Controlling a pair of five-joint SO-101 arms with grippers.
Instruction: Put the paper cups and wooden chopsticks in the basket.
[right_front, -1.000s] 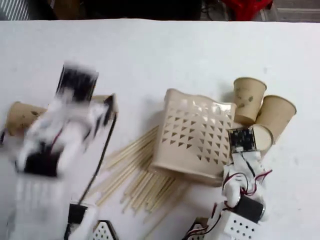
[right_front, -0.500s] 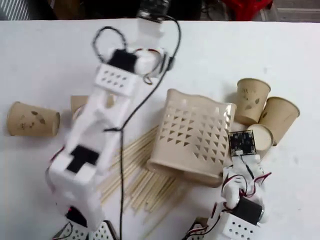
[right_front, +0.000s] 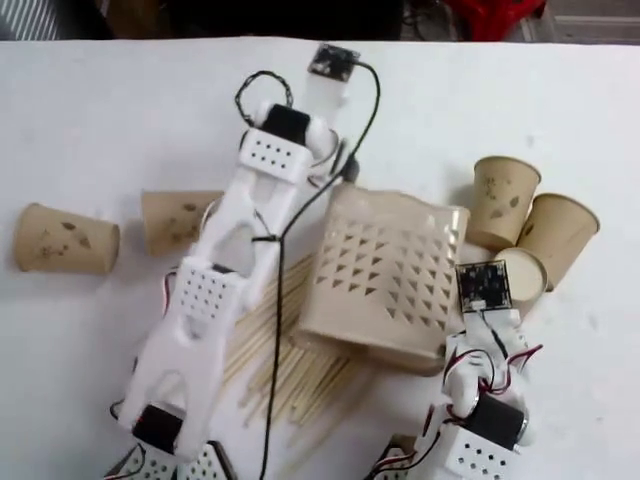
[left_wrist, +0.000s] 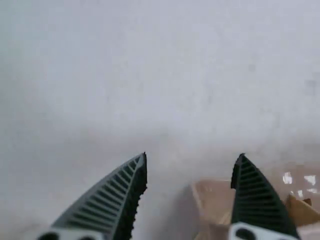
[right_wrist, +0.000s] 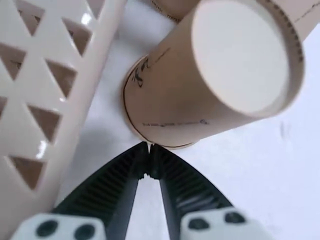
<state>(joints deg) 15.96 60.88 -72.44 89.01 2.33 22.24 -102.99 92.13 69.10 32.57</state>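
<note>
The beige basket (right_front: 390, 275) with triangle holes lies on its side mid-table; its rim corner (left_wrist: 215, 200) lies just beyond my left gripper (left_wrist: 192, 157), which is open and holds nothing. The left arm's wrist (right_front: 325, 95) hangs past the basket's far left corner. Wooden chopsticks (right_front: 290, 350) lie scattered at the basket's front left, partly under that arm. Two paper cups (right_front: 65, 238) (right_front: 180, 218) lie on their sides at the left. My right gripper (right_wrist: 149, 147) is shut, tips against the rim of an upturned cup (right_wrist: 200, 90) (right_front: 528, 275) beside the basket wall (right_wrist: 45, 75).
Two more paper cups (right_front: 500, 195) (right_front: 555, 230) sit right of the basket, close behind the upturned one. The left arm's cable (right_front: 300, 210) trails just left of the basket. White table stretches open at the far side and far left.
My left arm swung from the left side of the table up and over to the basket's far left corner, uncovering the second lying cup. The right arm kept still.
</note>
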